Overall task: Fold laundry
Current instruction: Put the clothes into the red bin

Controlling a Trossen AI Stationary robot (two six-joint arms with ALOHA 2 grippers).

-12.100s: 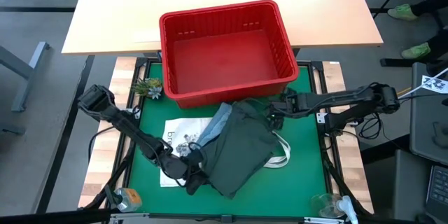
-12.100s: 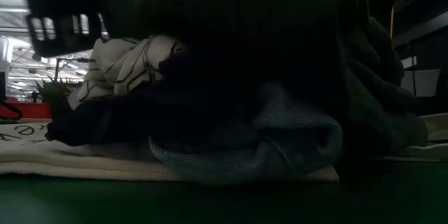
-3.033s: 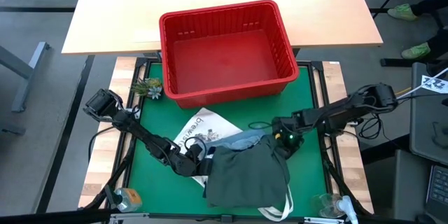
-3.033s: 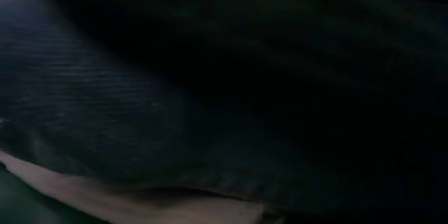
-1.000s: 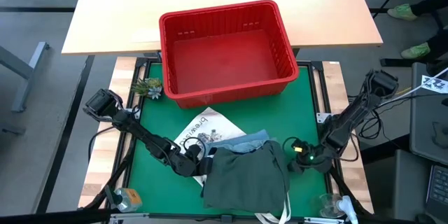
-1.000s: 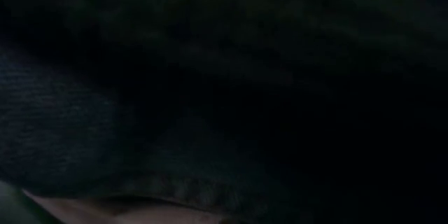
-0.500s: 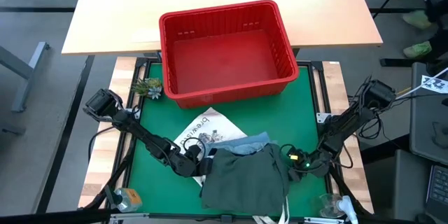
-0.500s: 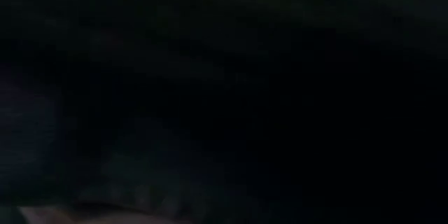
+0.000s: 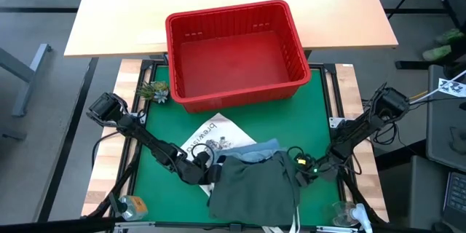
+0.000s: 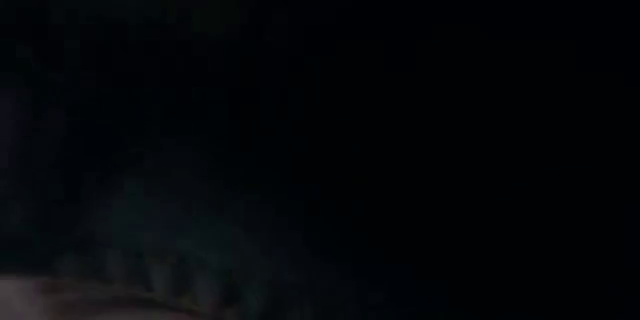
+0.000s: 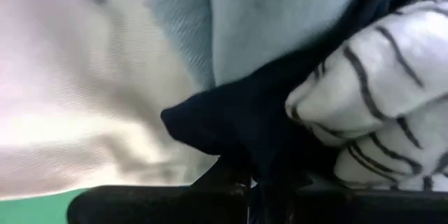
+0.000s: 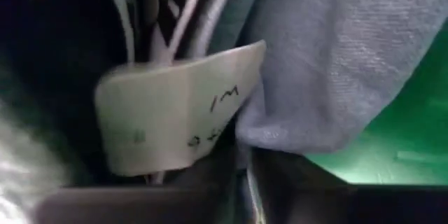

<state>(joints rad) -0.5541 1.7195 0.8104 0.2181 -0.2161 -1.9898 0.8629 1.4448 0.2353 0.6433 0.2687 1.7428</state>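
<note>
Olive garment [image 9: 253, 183] tops one pile; left hand [image 9: 206, 172] pinches navy cloth [image 11: 231, 122], right hand [image 9: 301, 171] denim [image 12: 336, 63].

The dark olive garment [image 9: 253, 186] is soft, matt cloth, and the light blue denim [image 12: 336, 63] shows a fine twill weave. The red basket [image 9: 234, 51] is slotted plastic with a slight sheen. The green table mat [image 9: 320, 127] looks flat and matt, and the far tabletop [image 9: 131, 7] is smooth pale wood.
</note>
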